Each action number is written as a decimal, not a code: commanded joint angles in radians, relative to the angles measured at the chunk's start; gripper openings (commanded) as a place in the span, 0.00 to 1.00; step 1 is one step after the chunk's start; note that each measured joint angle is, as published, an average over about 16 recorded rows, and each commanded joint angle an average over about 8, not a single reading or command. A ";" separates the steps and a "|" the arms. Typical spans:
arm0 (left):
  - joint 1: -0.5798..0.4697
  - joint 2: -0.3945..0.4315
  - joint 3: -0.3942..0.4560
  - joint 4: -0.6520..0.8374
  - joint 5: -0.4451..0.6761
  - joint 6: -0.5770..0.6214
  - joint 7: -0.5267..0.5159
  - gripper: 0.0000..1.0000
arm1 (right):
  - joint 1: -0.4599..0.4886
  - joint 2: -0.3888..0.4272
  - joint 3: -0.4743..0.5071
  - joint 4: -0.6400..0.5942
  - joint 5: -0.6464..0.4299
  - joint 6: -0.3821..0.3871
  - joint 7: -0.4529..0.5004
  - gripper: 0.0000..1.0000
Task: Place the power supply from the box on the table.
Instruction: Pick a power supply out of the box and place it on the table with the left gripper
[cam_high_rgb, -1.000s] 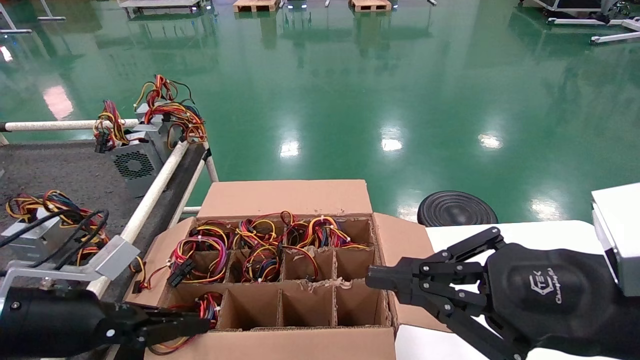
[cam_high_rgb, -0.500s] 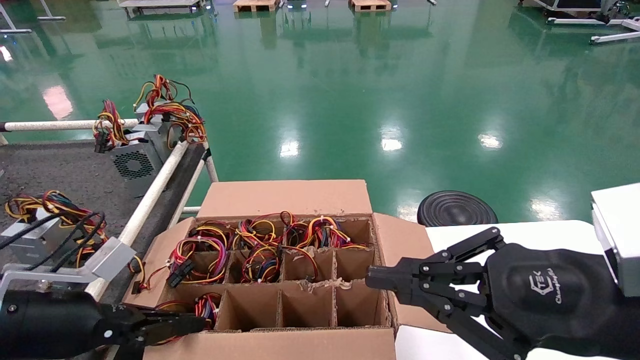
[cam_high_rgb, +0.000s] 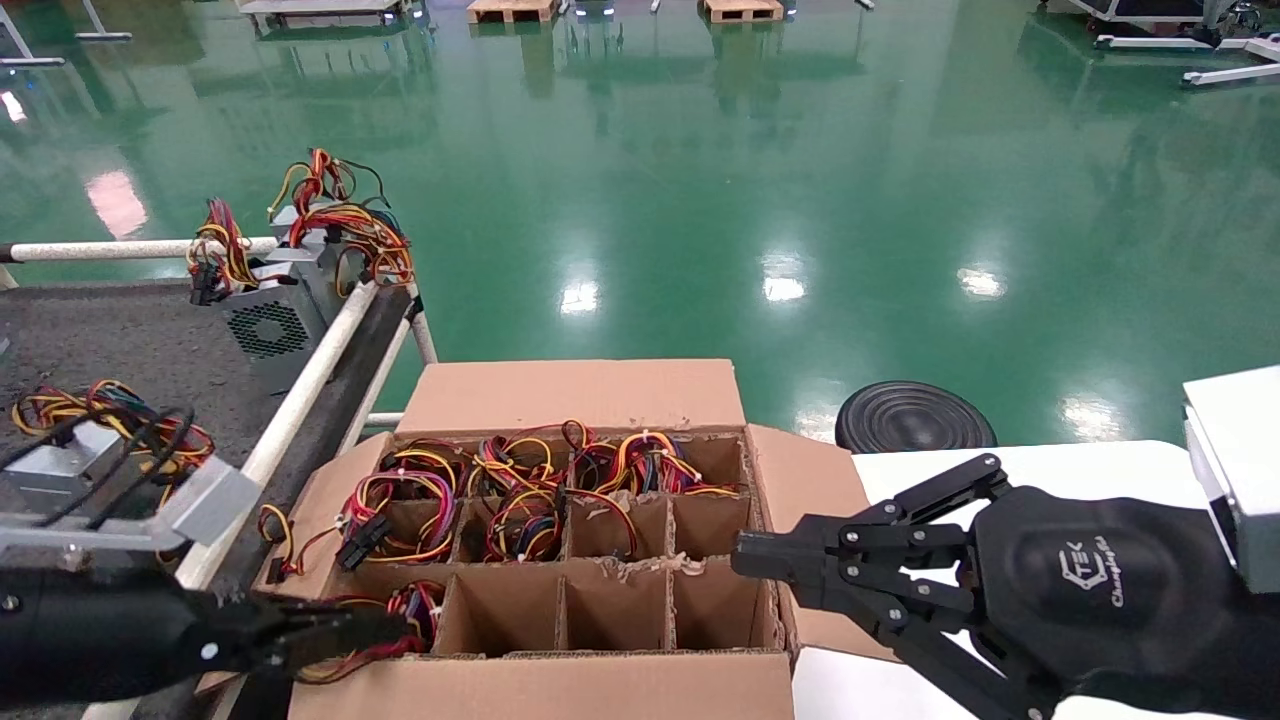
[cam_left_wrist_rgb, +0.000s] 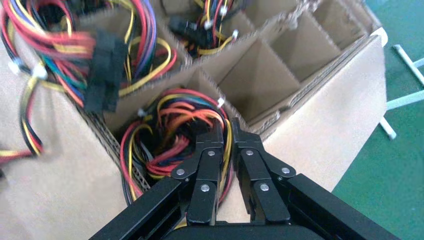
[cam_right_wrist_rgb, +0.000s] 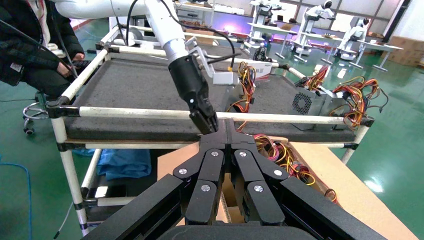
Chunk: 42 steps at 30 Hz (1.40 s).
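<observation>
Far left: the counter (cam_high_rgb: 120, 330), dark grey and rough, edged by white rails (cam_high_rgb: 300, 385). Three power supplies already lie on it, one near the close edge (cam_high_rgb: 60, 465) and two at the far corner (cam_high_rgb: 270, 320) against the rail, all with wire bunches on top.

Left tool (cam_high_rgb: 390, 628): low at the near-left corner of the box (cam_high_rgb: 560, 690), tips at the near-left cell. In the left wrist view its fingers (cam_left_wrist_rgb: 210, 150) stand nearly together, with yellow and red wires running between and around them. We judge it pinched on the wire bunch (cam_left_wrist_rgb: 170, 135) of the power supply (cam_high_rgb: 410, 612) in that cell; the metal body is hidden below the wires, so we cannot confirm a hold on anything but wire.

Step in hand, by our judgement: grasp and start of lift-out. Next move calls for a straight vertical pull until the unit clears the divider (cam_high_rgb: 565, 575), then a carry leftward over the rail onto the counter.

Edges: cell walls are close on all sides of the load; the left flap (cam_high_rgb: 310, 510) and the rail stand between box and counter. Loose wires (cam_high_rgb: 400, 500) from neighbouring cells may snag. Open counter surface lies between the units already set down.

Right: near-row cells to the right look empty. Right tool (cam_high_rgb: 745, 555) is parked over the box's right edge, fingers closed on nothing.
</observation>
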 joint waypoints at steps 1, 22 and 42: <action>-0.005 0.000 -0.010 -0.001 -0.003 -0.002 0.005 0.00 | 0.000 0.000 0.000 0.000 0.000 0.000 0.000 0.00; -0.144 0.005 -0.079 -0.021 -0.072 0.037 0.085 0.00 | 0.000 0.000 0.000 0.000 0.000 0.000 0.000 0.00; -0.262 0.059 -0.170 -0.043 -0.100 0.036 0.172 0.00 | 0.000 0.000 0.000 0.000 0.000 0.000 0.000 0.00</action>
